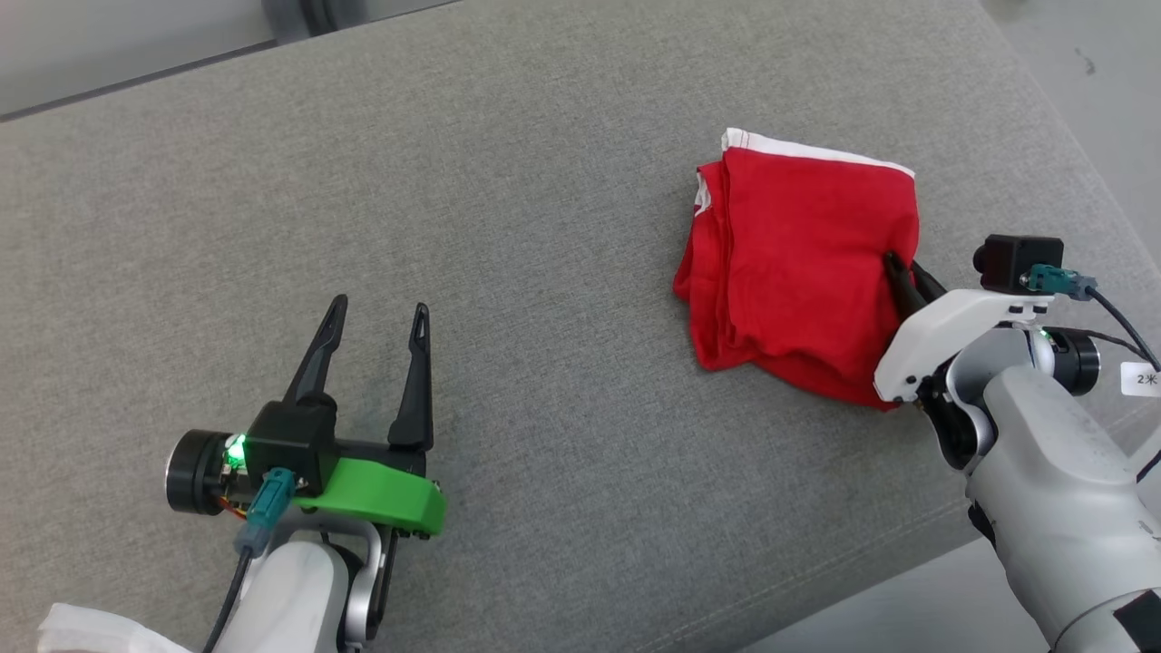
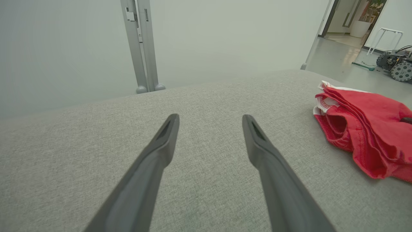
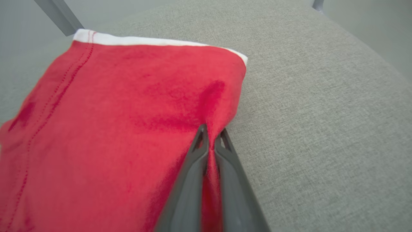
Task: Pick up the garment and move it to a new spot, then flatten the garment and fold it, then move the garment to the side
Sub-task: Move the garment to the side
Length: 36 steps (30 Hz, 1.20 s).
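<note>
The garment (image 1: 798, 263), red with a white hem, lay as a layered stack on the right part of the grey bench (image 1: 508, 181), near its right edge. The right jaws were closed together on a thin ridge of red cloth at the stack's right side, and in the right wrist view the fabric puckered up between the fingertips (image 3: 201, 132). The left jaws stood wide apart over bare bench at the lower left, well apart from the garment and holding nothing. Since the garment looked already folded, this seemed to be the grip for moving it aside, and the main risk was that the pinch had caught only the top layer or two. A lift or pull could then peel those layers away while the lower ones stayed on the bench, undoing the fold. The left wrist view showed the far-side layers lying loose and gaping, so they had little to keep them together. The coarse weave of the bench would likely drag on the bottom layer if the stack were slid, not lifted, bunching it. The bite was small and sat right at the tips, so the cloth might slip free under its own weight. With the stack so close to the bench edge, a pull toward the robot's right could also spill part of it over the side
</note>
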{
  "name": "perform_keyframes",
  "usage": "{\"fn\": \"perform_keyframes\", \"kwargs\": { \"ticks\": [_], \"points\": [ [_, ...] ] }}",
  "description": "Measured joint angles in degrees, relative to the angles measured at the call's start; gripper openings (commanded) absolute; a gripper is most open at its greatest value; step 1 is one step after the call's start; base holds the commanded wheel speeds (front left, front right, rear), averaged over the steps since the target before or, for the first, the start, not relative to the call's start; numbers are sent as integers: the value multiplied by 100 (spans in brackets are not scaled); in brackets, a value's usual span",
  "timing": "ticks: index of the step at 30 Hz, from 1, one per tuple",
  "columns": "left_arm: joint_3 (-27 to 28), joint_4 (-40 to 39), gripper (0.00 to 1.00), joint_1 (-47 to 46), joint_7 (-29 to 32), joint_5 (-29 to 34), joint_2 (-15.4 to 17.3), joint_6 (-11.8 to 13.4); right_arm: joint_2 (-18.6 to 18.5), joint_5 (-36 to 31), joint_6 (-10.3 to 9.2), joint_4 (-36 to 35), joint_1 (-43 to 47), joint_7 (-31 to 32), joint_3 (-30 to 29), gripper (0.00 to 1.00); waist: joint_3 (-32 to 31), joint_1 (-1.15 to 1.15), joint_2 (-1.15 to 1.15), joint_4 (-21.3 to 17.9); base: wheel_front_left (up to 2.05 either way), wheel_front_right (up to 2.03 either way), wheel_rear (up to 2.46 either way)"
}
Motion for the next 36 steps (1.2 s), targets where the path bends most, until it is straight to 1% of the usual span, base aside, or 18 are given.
{"fn": "perform_keyframes", "kwargs": {
  "ticks": [3, 6, 10, 16, 25, 28, 31, 32, 33, 34, 36],
  "points": [
    [19, -45, 100, -17, 0, -1, 11, 15, -42, -1, 0, 100, -153, -55, 96, 0, 109, 0, 0, -56, 0, 0, 0],
    [48, -104, 100, -17, -3, -8, 29, 53, -179, -58, 0, 216, -401, -62, 157, 0, 170, 0, 0, 23, 0, 0, 0],
    [70, -160, 100, -20, -19, -20, 37, 86, -398, -213, 1, 463, -841, -53, 160, 0, 236, 0, 0, 257, 0, 0, 0],
    [79, -211, 100, -43, -65, -27, 42, 132, -888, -519, 1, 895, -1470, -40, 40, 0, 348, 0, 0, 658, 0, 0, 0],
    [102, -293, 100, -87, -163, -67, 26, 203, -1761, -950, 1, 1659, -2039, -90, -410, 0, 580, 0, 0, 1224, 0, 0, 0],
    [99, -294, 100, -88, -180, -69, 26, 204, -1958, -1101, 1, 1881, -2125, -158, -616, 0, 665, 0, 0, 1362, 0, 0, 0],
    [97, -294, 100, -89, -200, -73, 26, 205, -2045, -1317, 1, 1992, -2155, -287, -739, 0, 737, 0, 0, 1450, 0, 0, 0],
    [94, -296, 100, -90, -205, -78, 26, 213, -2045, -1381, 1, 2020, -2161, -309, -783, 30, 760, 0, 0, 1470, 0, 0, 0],
    [93, -296, 100, -90, -205, -78, 29, 226, -2043, -1444, 1, 2038, -2162, -352, -805, 72, 776, 0, 0, 1481, 0, 0, 0],
    [93, -294, 100, -91, -207, -78, 34, 231, -2041, -1530, 1, 2052, -2164, -432, -842, 100, 794, 0, 0, 1489, 0, 0, 0],
    [80, -292, 100, -94, -208, -78, 35, 237, -2036, -1674, 1, 2084, -2176, -537, -1003, 100, 812, 0, 0, 1486, 0, 0, 0]
  ]
}}
